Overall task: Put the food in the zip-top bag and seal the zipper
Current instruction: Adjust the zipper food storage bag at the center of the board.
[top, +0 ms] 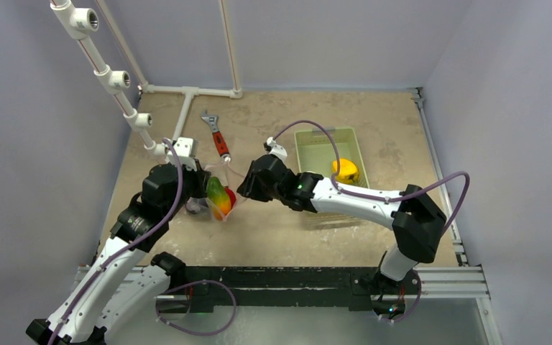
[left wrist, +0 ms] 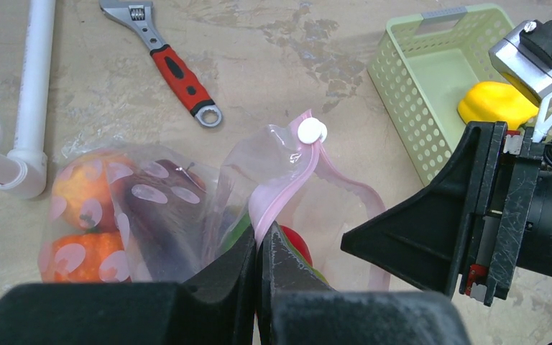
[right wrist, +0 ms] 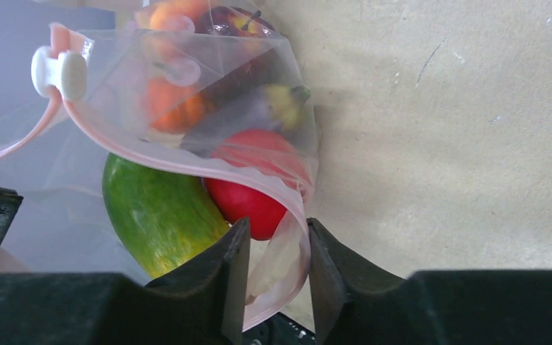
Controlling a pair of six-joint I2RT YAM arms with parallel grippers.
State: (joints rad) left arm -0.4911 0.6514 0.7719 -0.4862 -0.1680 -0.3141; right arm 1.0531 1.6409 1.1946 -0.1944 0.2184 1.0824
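My left gripper [left wrist: 259,264] is pinched tight on the zipper [left wrist: 291,169]. My right gripper [right wrist: 273,273] straddles the same strip with a narrow gap, and I cannot tell whether it grips. Both arms bend inward over the zip-top bag [top: 219,195], left of centre. The wrench [top: 217,136] and pipe [top: 185,109] crowd its far side. The yellow pepper [top: 346,170] lies in the basket [top: 309,147], right.
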